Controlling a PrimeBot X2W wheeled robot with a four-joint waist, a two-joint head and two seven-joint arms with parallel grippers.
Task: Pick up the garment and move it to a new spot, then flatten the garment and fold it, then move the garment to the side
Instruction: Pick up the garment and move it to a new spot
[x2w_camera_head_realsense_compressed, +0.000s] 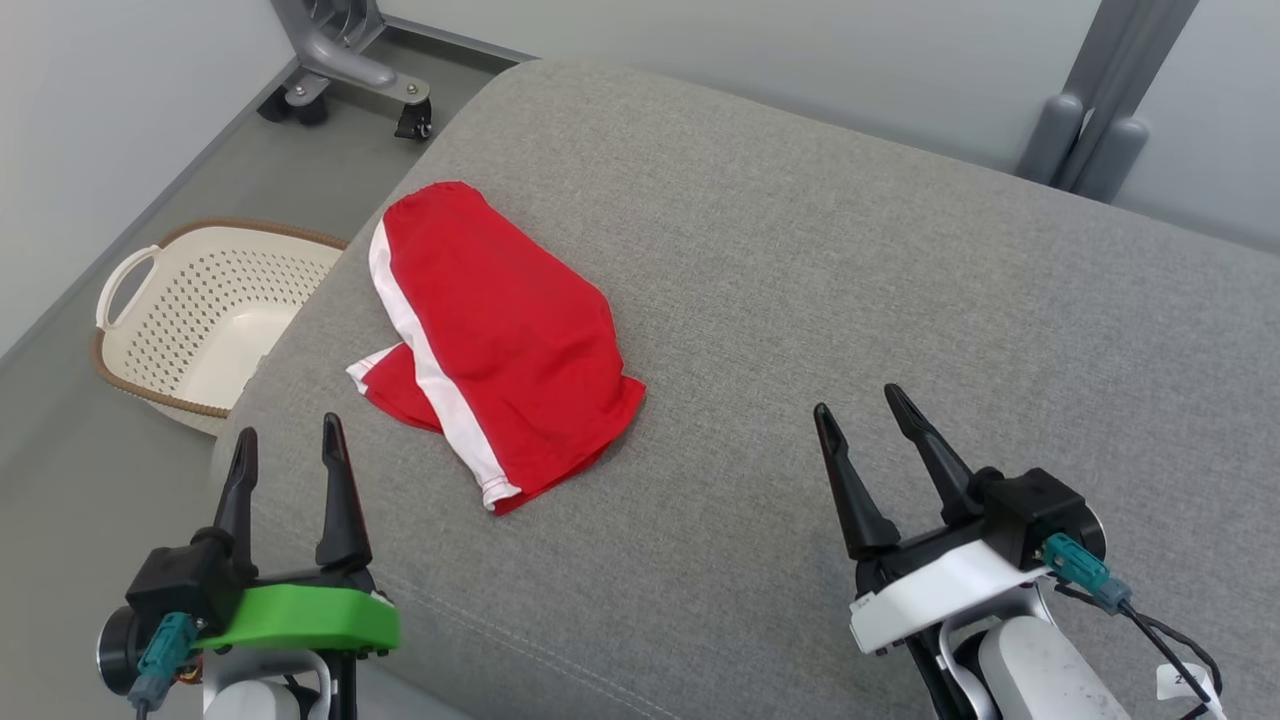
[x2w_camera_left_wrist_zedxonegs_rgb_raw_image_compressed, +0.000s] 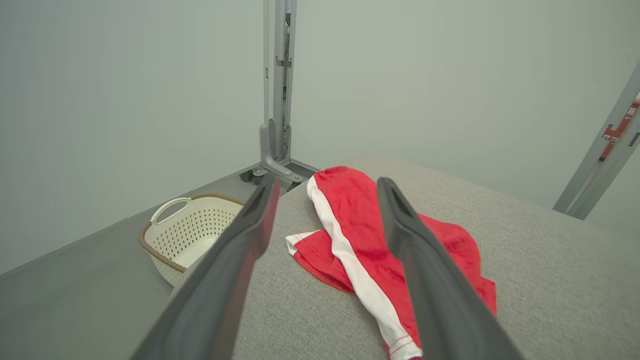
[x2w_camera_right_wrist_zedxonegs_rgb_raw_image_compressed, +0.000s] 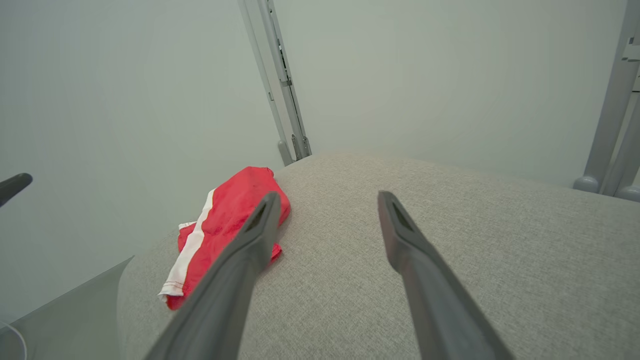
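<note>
A red garment (x2w_camera_head_realsense_compressed: 500, 330) with a white side stripe lies loosely folded on the left part of the grey cushion (x2w_camera_head_realsense_compressed: 800, 300). It also shows as the red garment (x2w_camera_left_wrist_zedxonegs_rgb_raw_image_compressed: 360, 235) in the left wrist view and as the red garment (x2w_camera_right_wrist_zedxonegs_rgb_raw_image_compressed: 225, 225) in the right wrist view. My left gripper (x2w_camera_head_realsense_compressed: 288, 432) stands open at the cushion's near left edge, short of the garment, with nothing between its fingers. My right gripper (x2w_camera_head_realsense_compressed: 857, 400) is open over bare cushion to the garment's right, holding nothing.
A cream perforated laundry basket (x2w_camera_head_realsense_compressed: 200, 320) sits on the floor left of the cushion. A grey wheeled stand base (x2w_camera_head_realsense_compressed: 340, 70) is at the back left and grey posts (x2w_camera_head_realsense_compressed: 1100, 120) rise at the back right. Bare cushion spreads to the right of the garment.
</note>
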